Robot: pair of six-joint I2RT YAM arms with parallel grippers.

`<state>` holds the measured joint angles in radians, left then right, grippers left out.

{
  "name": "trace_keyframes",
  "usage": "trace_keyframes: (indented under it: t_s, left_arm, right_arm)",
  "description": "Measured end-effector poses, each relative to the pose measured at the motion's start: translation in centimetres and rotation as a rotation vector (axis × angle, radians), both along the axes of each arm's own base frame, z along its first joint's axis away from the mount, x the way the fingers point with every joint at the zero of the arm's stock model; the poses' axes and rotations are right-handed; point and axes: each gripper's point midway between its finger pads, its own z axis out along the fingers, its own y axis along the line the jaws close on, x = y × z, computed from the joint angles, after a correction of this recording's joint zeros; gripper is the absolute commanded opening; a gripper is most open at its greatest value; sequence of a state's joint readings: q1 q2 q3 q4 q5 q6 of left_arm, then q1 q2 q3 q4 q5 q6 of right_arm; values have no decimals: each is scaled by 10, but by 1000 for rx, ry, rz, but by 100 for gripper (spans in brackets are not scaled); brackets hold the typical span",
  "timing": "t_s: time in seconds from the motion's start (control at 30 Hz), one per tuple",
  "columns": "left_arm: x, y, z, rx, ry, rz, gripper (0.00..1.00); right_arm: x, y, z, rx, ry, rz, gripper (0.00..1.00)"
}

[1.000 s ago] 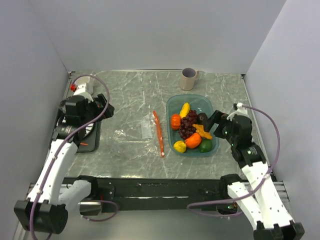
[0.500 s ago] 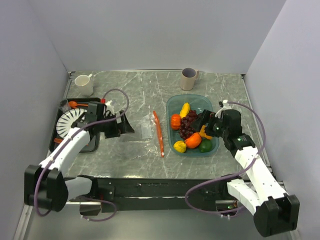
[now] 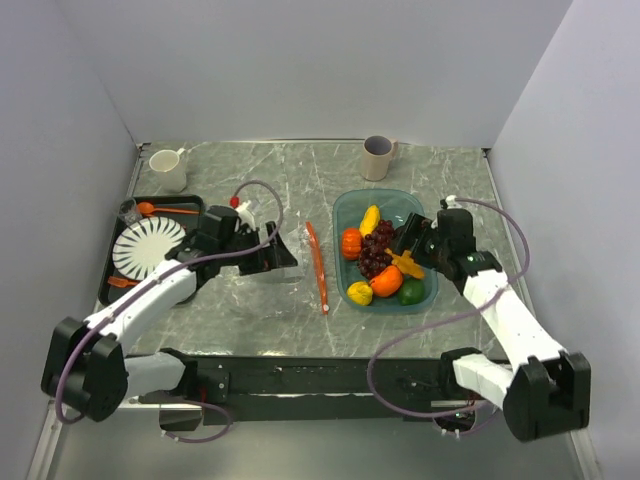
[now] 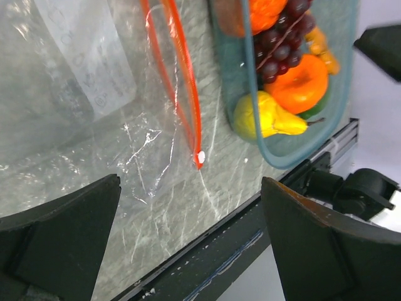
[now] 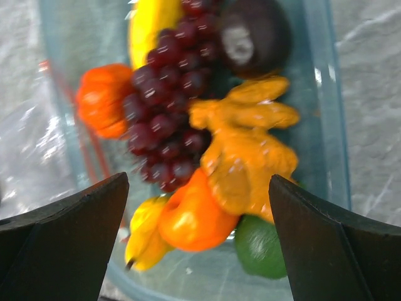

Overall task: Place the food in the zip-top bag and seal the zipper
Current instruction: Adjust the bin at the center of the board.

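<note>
L gripper [image 3: 272, 252], jaws wide open & empty, hovers over the zip-top bag [image 4: 88, 81], which lies flat mid-table [image 3: 250, 320] w/ its zipper [image 3: 318, 265] along the right edge. R gripper [image 3: 408, 240], also wide open & empty, hangs over the food [image 5: 163, 113], all piled in the teal tray [image 3: 428, 212] just right of the zipper.

The desk [image 3: 450, 170] held one white cup [image 3: 168, 168] and one grey cup [image 3: 378, 157] (two cups in all), one zip-top bag [image 3: 295, 265], one teal tray [image 3: 398, 203], one white plate [image 3: 145, 245], one grape bunch [image 3: 375, 250], one banana [image 3: 371, 218], two round orange fruits [image 3: 351, 242], one yellow pear [image 3: 360, 293] and one green fruit [image 3: 411, 291].
</note>
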<state>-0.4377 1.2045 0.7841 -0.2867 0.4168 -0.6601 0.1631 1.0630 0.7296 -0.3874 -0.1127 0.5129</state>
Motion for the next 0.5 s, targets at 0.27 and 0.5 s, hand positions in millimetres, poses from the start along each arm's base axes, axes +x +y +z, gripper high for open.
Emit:
trace_keyframes:
  t_s: [0.27, 0.5]
  left_arm:
    - [-8, -20, -24, 58, 53, -19, 99]
    - [-2, -45, -24, 120, 41, -40, 99]
  right_arm:
    - [25, -27, -30, -72, 119, -102, 100]
    - [34, -43, -33, -91, 126, -150, 100]
